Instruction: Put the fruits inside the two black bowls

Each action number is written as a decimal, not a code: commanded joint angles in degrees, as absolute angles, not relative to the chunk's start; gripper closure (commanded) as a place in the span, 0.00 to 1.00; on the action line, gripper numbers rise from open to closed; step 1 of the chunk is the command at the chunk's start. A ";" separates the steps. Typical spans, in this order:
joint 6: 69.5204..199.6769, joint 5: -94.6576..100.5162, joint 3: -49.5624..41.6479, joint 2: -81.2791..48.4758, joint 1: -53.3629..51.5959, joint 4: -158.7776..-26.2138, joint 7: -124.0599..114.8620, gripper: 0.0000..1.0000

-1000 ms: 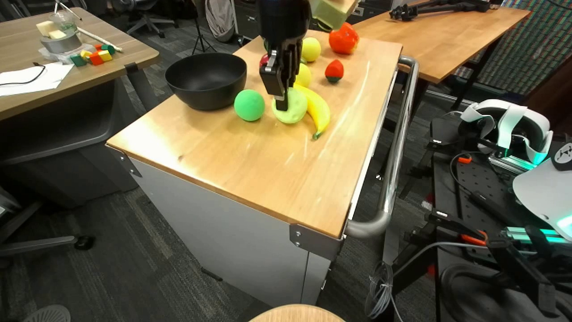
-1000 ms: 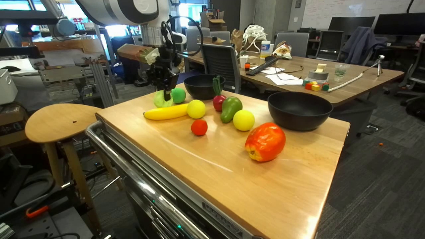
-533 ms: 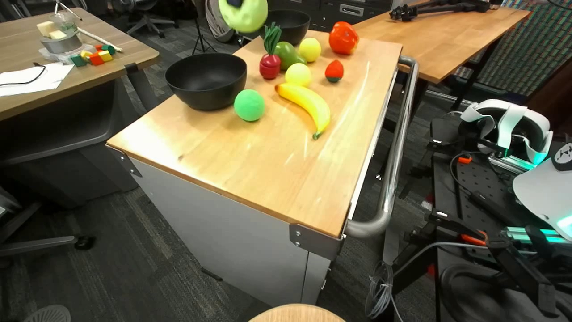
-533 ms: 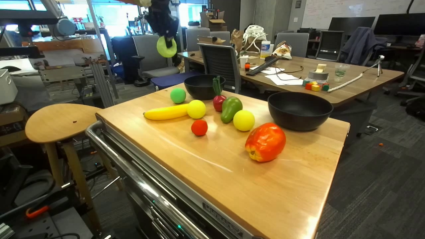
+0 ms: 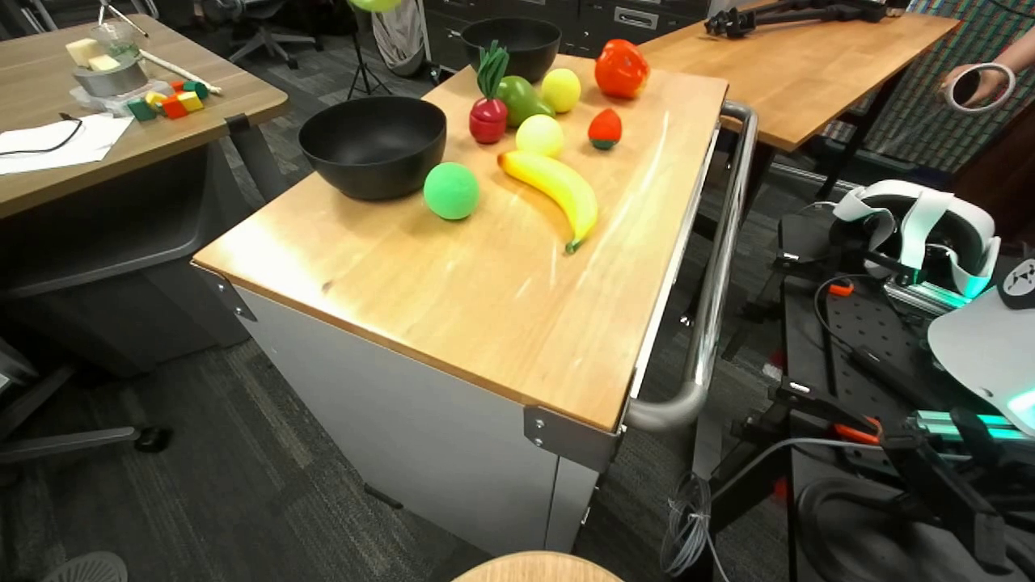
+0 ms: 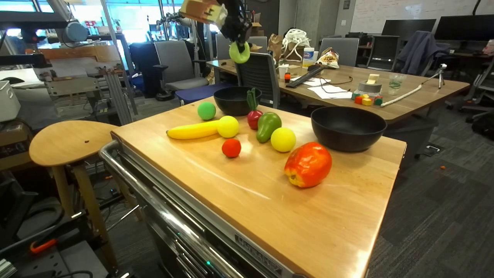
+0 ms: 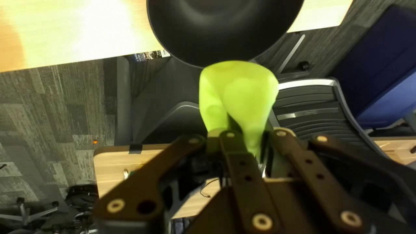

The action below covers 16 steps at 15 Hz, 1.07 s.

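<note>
Lime-coloured and squashed, our soft ball is pinched tight in our gripper. It hangs in the air, higher than the table. From the wrist, it hides a bit of the rim of a black bowl, most likely the one by the dark chair. We can't tell if it is over the middle. To drop it well, we should line it up with the bowl's middle, go down low, then let go slowly. It may puff back out and hop. The bowl sits near the table's edge, so if we miss, the ball could land on the floor.

We should watch the green ball just beside that bowl, because a bump could make it roll. The radish stands near too, with a tall top that could get in our way. The banana lies next to a yellow ball, and a small red fruit is near that ball. An avocado, another yellow ball and a big orange fruit are over toward the other bowl.
</note>
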<state>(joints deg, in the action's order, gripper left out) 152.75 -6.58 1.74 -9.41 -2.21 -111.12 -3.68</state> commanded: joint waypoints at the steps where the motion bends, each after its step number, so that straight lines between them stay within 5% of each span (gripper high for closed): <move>1: 156.35 -7.32 2.52 -17.76 -2.11 -106.36 -3.14 0.96; 3: 156.83 -7.36 2.98 -21.03 -1.95 -105.10 -2.90 0.97; 5: 155.38 -7.93 3.52 -22.82 -1.60 -104.13 -2.93 0.60; 12: 138.54 -16.35 8.59 -14.23 -0.60 -107.85 -2.33 0.08; 16: 124.94 -13.16 7.64 -7.47 -4.04 -111.29 -7.56 0.00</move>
